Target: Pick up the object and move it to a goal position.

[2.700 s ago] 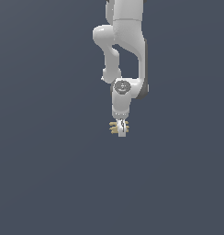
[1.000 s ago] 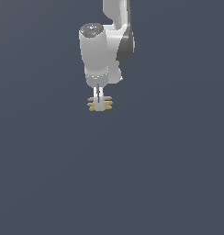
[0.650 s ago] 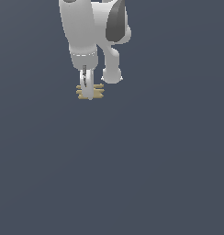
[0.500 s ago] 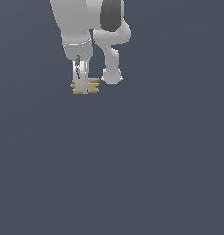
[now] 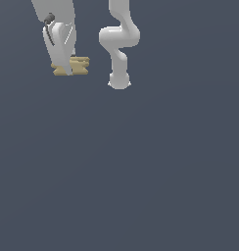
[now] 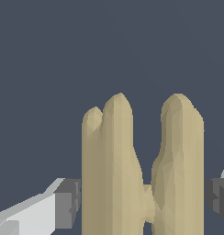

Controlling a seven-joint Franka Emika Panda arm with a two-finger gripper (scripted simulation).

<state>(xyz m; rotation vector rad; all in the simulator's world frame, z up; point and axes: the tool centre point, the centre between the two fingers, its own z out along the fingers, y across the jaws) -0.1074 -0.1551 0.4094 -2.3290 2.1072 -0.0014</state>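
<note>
Nearest to you, the wrist view is filled by the tan slatted object (image 6: 141,170): two rounded, finger-like lobes stand side by side, joined by a thin neck low between them, with a smaller third bump on the outer shoulder of one lobe. A dark grey pad (image 6: 68,203) on its white finger sits against one flank of the piece, and a second dark pad (image 6: 218,196) sits by the opposite flank. Contact on that second side is not sharp enough for you to confirm, but the jaws stand closed down to the width of the piece, with the piece between them. Behind it you see only flat, dark blue-grey ground (image 6: 109,50).

In the exterior view, your gripper (image 5: 64,66) hangs at the upper part of the exterior view's left, fingers pointing down. The object (image 5: 78,65) shows as a flat tan shape sticking out to either side of the white fingers, more of it toward the exterior view's right. Whether it is clear of the ground you cannot tell from this view; no shadow shows.

Farther back, toward the exterior view's right, the arm's white links (image 5: 119,41) curve down to a rounded base (image 5: 119,81), well apart from the gripper.
</note>
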